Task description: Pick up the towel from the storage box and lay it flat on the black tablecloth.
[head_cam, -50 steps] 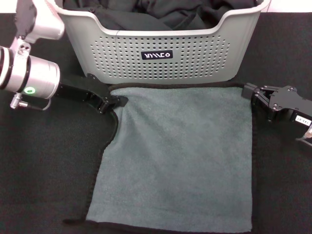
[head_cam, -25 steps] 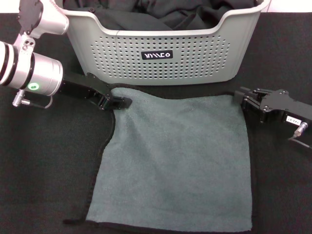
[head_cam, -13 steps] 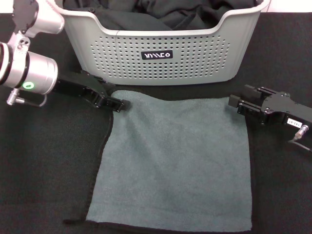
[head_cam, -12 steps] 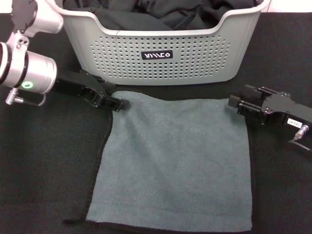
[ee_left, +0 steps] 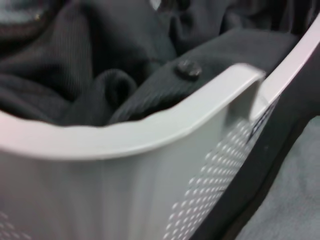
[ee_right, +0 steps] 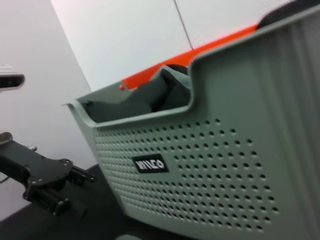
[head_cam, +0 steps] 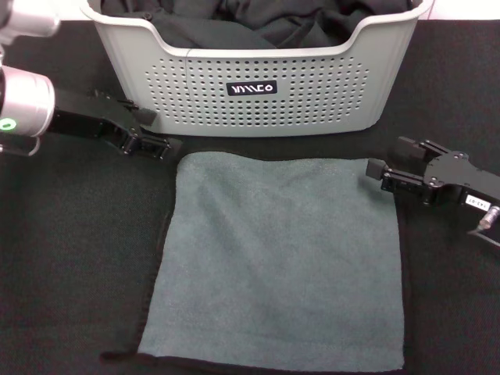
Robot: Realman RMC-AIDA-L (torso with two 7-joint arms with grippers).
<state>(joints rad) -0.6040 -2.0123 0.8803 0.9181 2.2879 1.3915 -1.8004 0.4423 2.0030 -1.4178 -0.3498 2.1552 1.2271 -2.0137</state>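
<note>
One towel (head_cam: 277,262) lies spread flat on the black tablecloth (head_cam: 70,258) covering the table, directly at 6 o'clock from the one storage box (head_cam: 258,74). The towel's far edge sits just beside the box's front wall. The box holds black garments (head_cam: 258,19); their number cannot be told.

Two pincers are in view. The left pincer (head_cam: 152,134) is at the 10 o'clock corner of the towel, just off the cloth, with its jaws parted and holding nothing. The right pincer (head_cam: 380,172) is at the 2 o'clock corner, jaws likewise parted and empty, with its tips near the towel's edge.

The right wrist view shows the box's one logo plate (ee_right: 150,163) and the left pincer (ee_right: 65,192) farther off.
</note>
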